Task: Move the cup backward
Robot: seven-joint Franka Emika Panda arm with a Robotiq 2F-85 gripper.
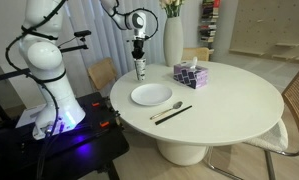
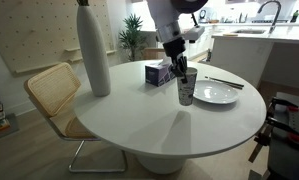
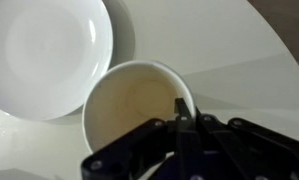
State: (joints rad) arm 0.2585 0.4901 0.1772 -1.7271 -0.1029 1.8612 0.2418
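Black fingers (image 3: 179, 128) straddle the near wall of the cup (image 3: 139, 100) in the wrist view. One dips inside the rim, and they look clenched on that wall (a pinch on the lip suits a vessel this small and leaves the printed side free). The cup holds nothing: its pale interior is bare to the bottom. It is held upright toward the robot's side of the round white worktop (image 2: 139, 125), just beside the plate (image 3: 44, 50), which is likewise empty. The cup's base hangs clear of the worktop, as the exterior views show. By the look of it, the grasp is set and the backward carry is already begun. On the plate's far side from the cup lie dark utensils (image 1: 172, 111), set out as at a place setting. A patterned tissue box (image 1: 189, 75) sits toward the middle of the worktop. Farthest off rises the tall white vase (image 1: 173, 40), well apart from the cup. A backward move should therefore meet little in its way, though the tissue box is the neighbour to watch.
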